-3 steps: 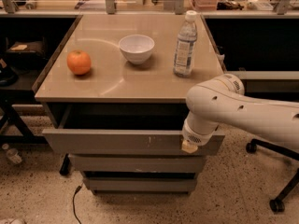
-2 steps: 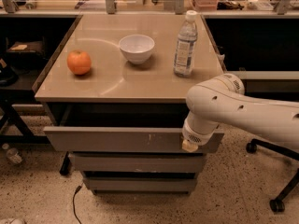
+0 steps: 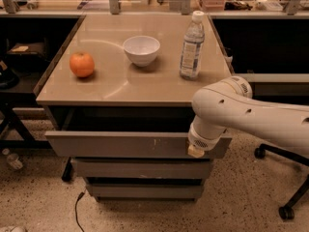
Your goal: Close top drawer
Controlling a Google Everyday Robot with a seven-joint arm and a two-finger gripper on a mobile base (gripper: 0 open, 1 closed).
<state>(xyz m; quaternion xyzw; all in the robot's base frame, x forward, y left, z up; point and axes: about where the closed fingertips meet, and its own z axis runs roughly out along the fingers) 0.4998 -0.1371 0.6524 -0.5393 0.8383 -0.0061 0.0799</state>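
The top drawer [image 3: 120,144] is the wide grey-brown drawer just under the tabletop. It stands pulled out, with a dark gap showing between its front and the table edge. My white arm reaches in from the right. My gripper [image 3: 196,150] is at the right end of the drawer front, against its face, mostly hidden behind the wrist.
On the tabletop [image 3: 120,88] stand an orange [image 3: 82,64], a white bowl [image 3: 141,50] and a clear water bottle [image 3: 191,45]. Two narrower grey drawer fronts [image 3: 142,169] sit below. A cable [image 3: 76,209] lies on the floor at left and chair castors [image 3: 285,211] stand at right.
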